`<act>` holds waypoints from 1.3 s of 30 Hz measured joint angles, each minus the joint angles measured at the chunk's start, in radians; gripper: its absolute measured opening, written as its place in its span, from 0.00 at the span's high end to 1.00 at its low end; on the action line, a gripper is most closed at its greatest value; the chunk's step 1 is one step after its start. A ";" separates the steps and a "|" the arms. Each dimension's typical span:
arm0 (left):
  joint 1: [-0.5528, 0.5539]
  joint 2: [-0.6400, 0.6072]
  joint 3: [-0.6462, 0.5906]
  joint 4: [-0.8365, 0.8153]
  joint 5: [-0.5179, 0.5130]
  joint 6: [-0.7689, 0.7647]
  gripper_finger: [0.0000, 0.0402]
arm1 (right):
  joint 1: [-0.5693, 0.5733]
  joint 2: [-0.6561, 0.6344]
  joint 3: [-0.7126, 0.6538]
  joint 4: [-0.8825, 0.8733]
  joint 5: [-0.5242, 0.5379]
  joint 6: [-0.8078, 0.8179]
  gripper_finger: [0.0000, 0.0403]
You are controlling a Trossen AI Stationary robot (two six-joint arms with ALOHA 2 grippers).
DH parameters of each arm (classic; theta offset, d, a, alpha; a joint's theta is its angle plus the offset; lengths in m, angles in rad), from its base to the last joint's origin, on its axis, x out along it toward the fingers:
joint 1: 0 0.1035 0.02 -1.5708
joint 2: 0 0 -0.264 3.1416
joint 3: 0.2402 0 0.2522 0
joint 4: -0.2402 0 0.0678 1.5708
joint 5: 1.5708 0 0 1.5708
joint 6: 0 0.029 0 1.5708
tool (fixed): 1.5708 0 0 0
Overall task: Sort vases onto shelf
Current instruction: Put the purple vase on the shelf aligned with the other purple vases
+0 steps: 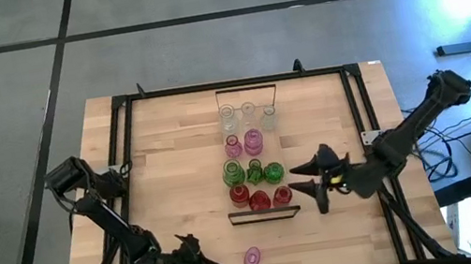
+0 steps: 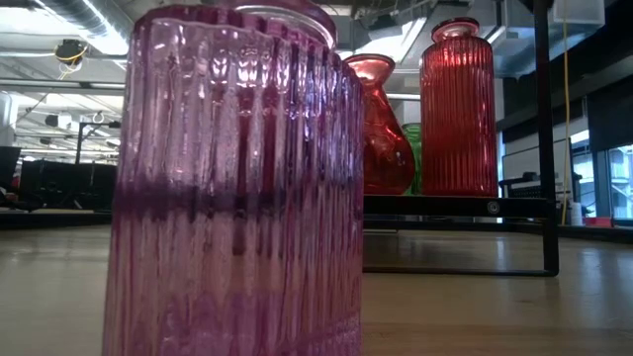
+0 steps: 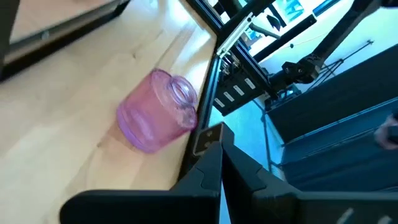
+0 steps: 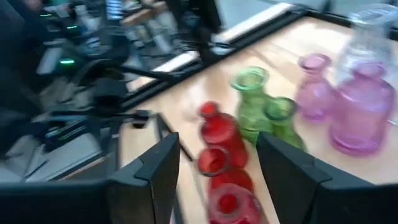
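Observation:
Several small glass vases stand on their bases in a row on the narrow shelf [image 1: 266, 213]: clear ones [image 1: 248, 116] at the far end, then pink [image 1: 252, 141], green [image 1: 254, 173] and red [image 1: 259, 200] at the near end. One pink ribbed vase [image 1: 252, 259] [image 2: 237, 188] [image 3: 158, 111] stands alone on the table by its near edge. My left gripper [image 1: 209, 263] [image 3: 221, 163], shut, is just left of that vase and apart from it. My right gripper [image 1: 306, 187] [image 4: 217, 177] hangs open right of the shelf's near end, facing the red vases [image 4: 219, 140].
Black metal rails [image 1: 125, 149] [image 1: 363, 112] run along the table's left, right and far sides. The low view shows two red vases [image 2: 458, 109] and a green one [image 2: 413, 148] on the shelf's black frame [image 2: 455, 206]. Bare wood [image 1: 178, 188] lies left of the shelf.

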 joint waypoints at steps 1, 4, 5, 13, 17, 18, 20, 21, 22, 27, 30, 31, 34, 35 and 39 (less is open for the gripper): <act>0.009 0.000 0.000 0.000 0.006 0.017 1.00 | 0.000 -0.017 0.000 0.012 -0.026 -0.023 0.50; 0.038 -0.017 0.000 0.000 0.066 0.087 1.00 | 0.000 -0.054 0.000 0.084 -0.085 -0.059 0.50; 0.051 -0.023 0.000 0.007 0.098 0.116 1.00 | 0.000 -0.062 0.000 0.107 -0.095 -0.064 0.50; 0.169 -0.029 0.003 -0.004 0.236 0.001 1.00 | 0.001 -0.070 0.000 0.242 -0.311 -0.091 0.54; 0.176 -0.029 0.062 -0.018 0.177 0.136 1.00 | 0.002 -0.070 0.000 0.284 -0.467 -0.092 0.57; 0.169 -0.029 0.081 -0.018 0.149 0.181 1.00 | 0.002 -0.070 0.000 0.283 -0.500 -0.092 0.57; 0.156 -0.029 0.115 -0.034 0.078 0.243 1.00 | 0.002 -0.070 0.000 0.281 -0.561 -0.088 0.57; 0.149 -0.029 0.134 -0.052 0.039 0.261 1.00 | 0.002 -0.069 0.000 0.280 -0.594 -0.075 0.57; 0.143 -0.029 0.153 -0.070 0.010 0.276 1.00 | 0.002 -0.065 0.000 0.281 -0.628 -0.064 0.57; 0.123 -0.027 0.217 -0.230 -0.008 0.250 1.00 | 0.039 -0.002 0.001 0.276 -0.714 -0.036 0.57; 0.120 -0.015 0.230 -0.247 0.065 0.194 1.00 | 0.074 0.075 0.002 0.290 -0.717 -0.034 0.57; 0.120 -0.009 0.232 -0.250 0.088 0.185 1.00 | 0.083 0.107 0.002 0.285 -0.740 -0.035 0.57; 0.121 0.010 0.233 -0.272 0.131 0.179 1.00 | 0.102 0.212 0.001 0.298 -0.806 -0.033 0.57; 0.121 0.017 0.233 -0.288 0.141 0.176 1.00 | 0.109 0.247 0.001 0.321 -0.812 -0.028 0.57; 0.120 0.049 0.233 -0.370 0.161 0.169 1.00 | 0.135 0.388 0.001 0.495 -0.755 0.047 0.57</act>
